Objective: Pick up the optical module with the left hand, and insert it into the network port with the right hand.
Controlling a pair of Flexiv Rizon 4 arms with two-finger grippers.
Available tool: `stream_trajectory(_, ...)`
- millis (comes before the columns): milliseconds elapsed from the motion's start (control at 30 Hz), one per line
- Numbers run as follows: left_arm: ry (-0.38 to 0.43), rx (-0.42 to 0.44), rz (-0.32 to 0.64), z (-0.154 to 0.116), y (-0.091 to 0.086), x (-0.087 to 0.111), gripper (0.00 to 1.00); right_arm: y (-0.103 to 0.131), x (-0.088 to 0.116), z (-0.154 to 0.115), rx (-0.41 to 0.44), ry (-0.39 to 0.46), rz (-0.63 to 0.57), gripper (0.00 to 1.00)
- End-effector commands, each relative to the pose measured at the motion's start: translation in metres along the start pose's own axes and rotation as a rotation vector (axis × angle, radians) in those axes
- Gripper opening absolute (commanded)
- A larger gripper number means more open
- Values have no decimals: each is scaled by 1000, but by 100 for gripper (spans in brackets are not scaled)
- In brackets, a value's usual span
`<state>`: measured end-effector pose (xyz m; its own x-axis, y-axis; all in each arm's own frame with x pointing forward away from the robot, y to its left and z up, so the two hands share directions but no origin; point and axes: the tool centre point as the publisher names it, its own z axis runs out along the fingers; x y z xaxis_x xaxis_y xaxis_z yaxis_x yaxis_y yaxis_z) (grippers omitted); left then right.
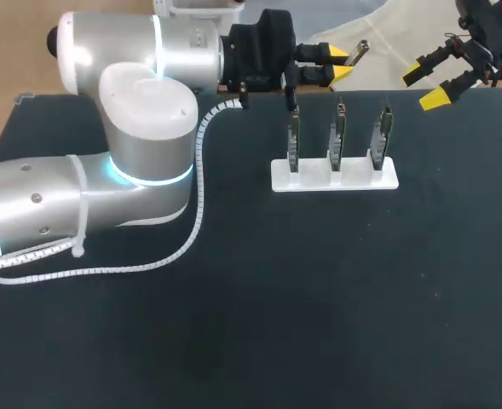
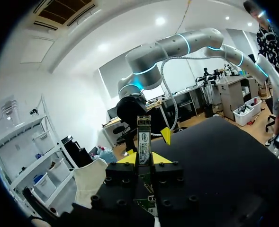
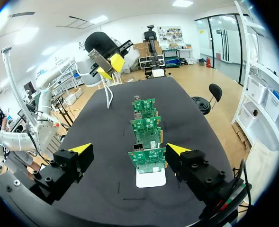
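Optical module (image 2: pixel 144 137), a slim card, sits pinched between the two yellow tips of the left gripper (image 2: pixel 144 158) and stands up past them. A black table (image 1: pixel 259 324) carries everything. The left arm (image 1: pixel 131 145) comes in behind the white stand (image 1: pixel 336 177), with its gripper beyond the stand's far side, out over the table's back edge. On the stand, three green circuit boards (image 1: pixel 337 136) stand upright in a row. The right gripper (image 1: pixel 424 85) hangs beyond the stand's right end and further back, its fingers spread wide and touching nothing.
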<state>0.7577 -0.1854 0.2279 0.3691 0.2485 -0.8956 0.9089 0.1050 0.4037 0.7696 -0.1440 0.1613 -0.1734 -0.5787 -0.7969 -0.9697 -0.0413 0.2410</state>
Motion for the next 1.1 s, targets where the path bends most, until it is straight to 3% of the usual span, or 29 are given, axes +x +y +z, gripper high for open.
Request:
stream_trajectory(33,-62,16,19,12,7,4,0,1,0,0,3,0,0,100)
stream_trajectory(167,-17,31,66,10,8,0,0,1,0,0,3,0,0,100)
stream_trajectory(733,-22,21,57,10,7,0,0,1,0,0,3,0,0,100)
stream_trajectory(1100,-111,92,6,47,19,-13,0,1,0,0,3,0,0,100)
